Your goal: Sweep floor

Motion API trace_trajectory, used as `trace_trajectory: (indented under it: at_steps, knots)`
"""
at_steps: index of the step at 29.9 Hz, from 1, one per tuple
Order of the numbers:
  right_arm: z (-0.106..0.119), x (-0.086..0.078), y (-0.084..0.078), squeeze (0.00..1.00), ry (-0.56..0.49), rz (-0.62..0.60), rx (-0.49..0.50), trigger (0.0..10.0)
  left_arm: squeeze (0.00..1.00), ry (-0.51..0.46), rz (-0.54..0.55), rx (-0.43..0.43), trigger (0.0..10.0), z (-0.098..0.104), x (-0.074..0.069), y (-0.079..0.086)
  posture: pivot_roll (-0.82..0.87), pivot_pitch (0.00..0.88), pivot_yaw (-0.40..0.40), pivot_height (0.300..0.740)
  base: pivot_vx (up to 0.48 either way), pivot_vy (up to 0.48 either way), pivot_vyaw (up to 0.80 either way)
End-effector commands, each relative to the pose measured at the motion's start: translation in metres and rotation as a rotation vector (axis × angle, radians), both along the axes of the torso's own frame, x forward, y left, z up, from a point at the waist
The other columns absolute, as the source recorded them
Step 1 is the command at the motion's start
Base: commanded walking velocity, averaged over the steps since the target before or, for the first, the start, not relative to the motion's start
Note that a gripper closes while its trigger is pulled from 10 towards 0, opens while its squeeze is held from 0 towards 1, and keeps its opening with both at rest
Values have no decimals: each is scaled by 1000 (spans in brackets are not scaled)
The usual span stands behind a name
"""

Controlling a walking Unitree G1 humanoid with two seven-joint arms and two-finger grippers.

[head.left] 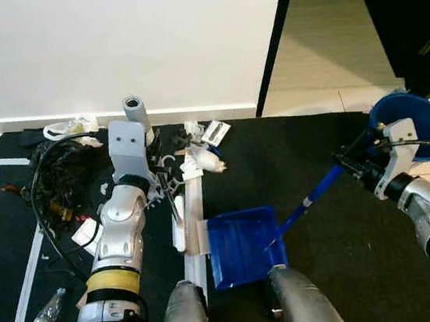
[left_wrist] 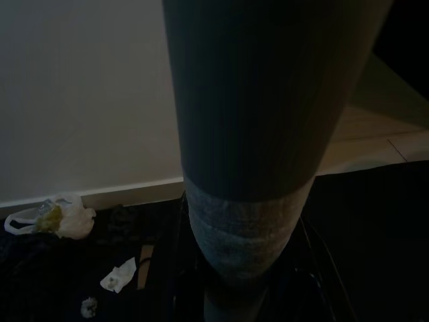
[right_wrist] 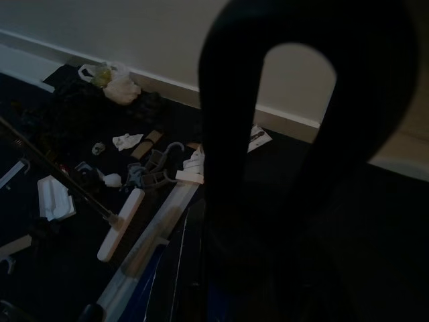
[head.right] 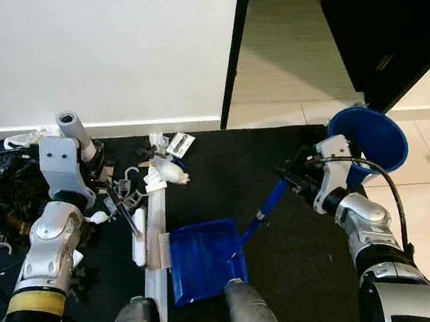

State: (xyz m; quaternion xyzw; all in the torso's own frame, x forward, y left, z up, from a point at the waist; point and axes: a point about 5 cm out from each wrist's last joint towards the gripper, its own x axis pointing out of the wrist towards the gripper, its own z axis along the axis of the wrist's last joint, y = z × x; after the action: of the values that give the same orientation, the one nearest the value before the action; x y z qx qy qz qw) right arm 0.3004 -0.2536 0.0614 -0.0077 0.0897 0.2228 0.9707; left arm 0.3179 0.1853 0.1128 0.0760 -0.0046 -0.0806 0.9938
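Gleaming blue dustpan (head.left: 241, 246), long-handled

A large dark looped shape (right_wrist: 301, 134), close to the lens and unidentifiable, blocks a dim scene in which scattered litter (right_wrist: 127, 141), a white plastic bag (right_wrist: 114, 84) and a pale bar (right_wrist: 120, 225) lie on dark floor (right_wrist: 60, 282) below a white wall (right_wrist: 134, 27).
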Motion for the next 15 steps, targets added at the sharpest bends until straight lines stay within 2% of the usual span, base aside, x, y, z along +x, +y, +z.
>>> trace_trajectory:
  at_steps: [1,6,7,9,15]
  knots:
    - [6,-1,-2,0,-61,8,-52,0,0,-35,-11,25,10000,6,-1,1,99,164,-51,740,0,0,0]
    - [8,0,0,0,-100,5,-79,0,0,-34,-13,28,10000,5,-2,1,102,164,-51,740,0,0,0]
    - [14,2,-2,0,-146,-29,-95,0,0,-33,-12,34,10000,5,-3,2,104,163,-50,740,0,0,0]
    - [18,4,-4,0,-174,-62,-86,0,0,-32,-12,40,10000,5,-3,3,105,163,-50,740,0,0,0]
    - [13,5,3,0,-166,-75,-63,0,0,-20,-38,81,10000,3,-5,4,116,192,-52,740,0,0,0]
